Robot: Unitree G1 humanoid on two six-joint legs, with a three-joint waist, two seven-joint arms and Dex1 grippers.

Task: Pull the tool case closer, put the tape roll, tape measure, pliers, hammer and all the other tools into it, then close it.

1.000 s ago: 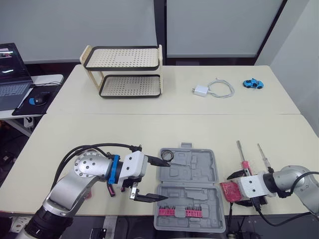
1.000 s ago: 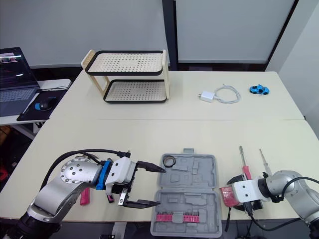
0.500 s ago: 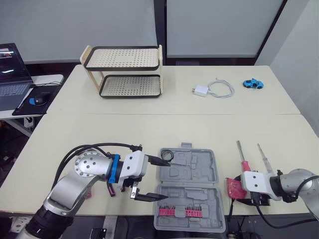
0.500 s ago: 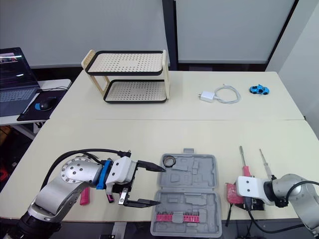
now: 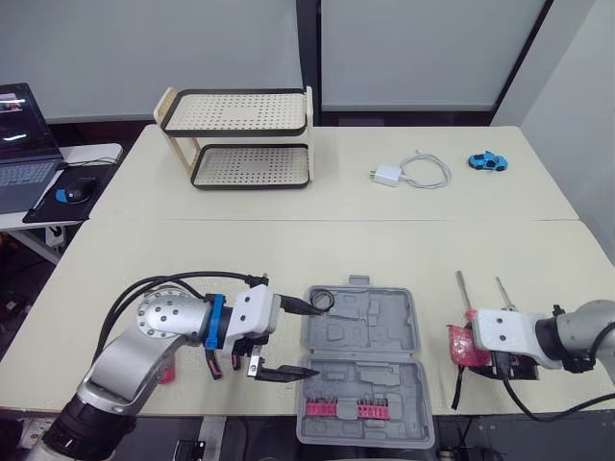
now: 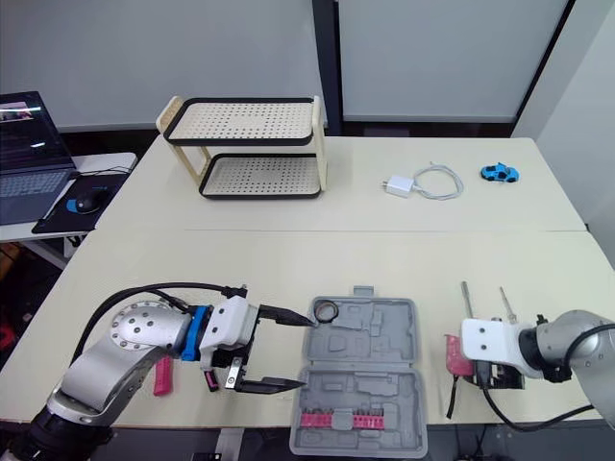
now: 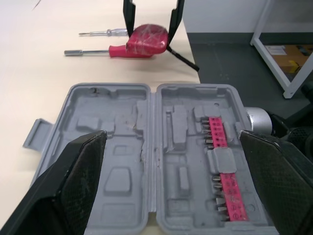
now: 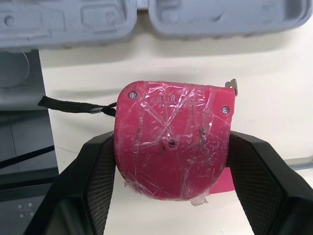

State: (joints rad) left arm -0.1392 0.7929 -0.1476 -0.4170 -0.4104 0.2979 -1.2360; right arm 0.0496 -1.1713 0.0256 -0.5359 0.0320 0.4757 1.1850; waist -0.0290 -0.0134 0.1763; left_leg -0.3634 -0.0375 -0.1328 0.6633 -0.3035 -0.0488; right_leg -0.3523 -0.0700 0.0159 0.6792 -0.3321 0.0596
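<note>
Tabletop [image 5: 192,250], open tool case [image 5: 370,338] with tape roll [image 5: 321,300] inside; left pincer [image 5: 317,338] spread, right pincer [image 8: 171,139] tight on tape measure [image 8: 172,166].

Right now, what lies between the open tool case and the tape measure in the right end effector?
Just bare table, a strip seen in the right wrist view between tool case and tape measure.

Office or lab: pale desks [image 5: 288,245], laptop [image 5: 21,144] (side desk), mouse [image 5: 77,189].

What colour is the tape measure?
The tape measure is pinkish red, clearest in the right wrist view.
</note>
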